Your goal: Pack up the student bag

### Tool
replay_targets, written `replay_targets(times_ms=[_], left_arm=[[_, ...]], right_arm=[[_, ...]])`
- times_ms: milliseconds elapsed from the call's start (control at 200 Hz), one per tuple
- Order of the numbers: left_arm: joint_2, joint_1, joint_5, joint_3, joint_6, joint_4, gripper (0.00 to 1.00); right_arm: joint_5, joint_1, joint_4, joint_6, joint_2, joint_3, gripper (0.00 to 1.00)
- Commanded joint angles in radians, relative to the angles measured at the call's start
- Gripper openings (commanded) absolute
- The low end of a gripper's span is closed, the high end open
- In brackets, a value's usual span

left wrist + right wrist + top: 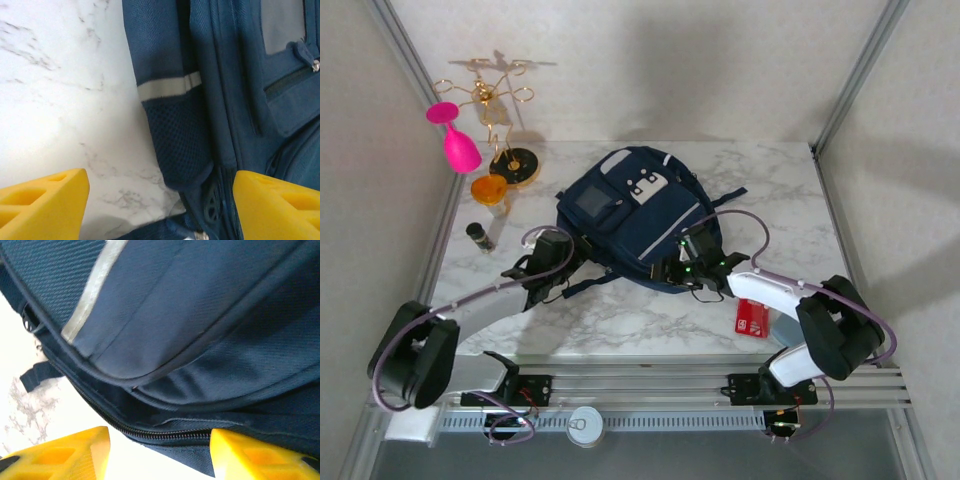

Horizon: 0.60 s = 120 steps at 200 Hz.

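Student bag (630, 215) lies between left hand (160, 176) and right hand (159, 432), both released; right wrist reveals zipper (92, 402).

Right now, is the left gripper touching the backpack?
Cannot tell. In the left wrist view the left gripper is open, with one finger in front of the backpack, but neither contact nor a gap shows plainly.

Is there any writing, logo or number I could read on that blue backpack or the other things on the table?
No text here can be read.
White patch on the student bag: black marks, too small to read.
Red packet near the right arm: a white mark, too blurred to read.
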Motion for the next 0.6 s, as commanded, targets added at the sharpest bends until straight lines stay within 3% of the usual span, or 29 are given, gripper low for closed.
replay_targets(times_ms=[0,255,355,596], left_arm=[[0.068,0.014,0.053,-0.001,-0.077,0.137,0.73],[0.189,0.006,0.055,-0.018,-0.213,0.304,0.63],[0.235,-0.005,0.048,-0.005,-0.241,0.337,0.53],[0.326,-0.038,0.069,0.041,-0.284,0.41,0.39]], right_arm=[[-0.008,-0.047,0.073,0.005,-0.007,-0.054,0.57],[-0.028,-0.078,0.077,-0.03,0.008,-0.064,0.57],[-0.024,-0.088,0.076,-0.046,0.007,-0.064,0.57],[0.002,-0.103,0.059,-0.076,-0.017,-0.059,0.57]])
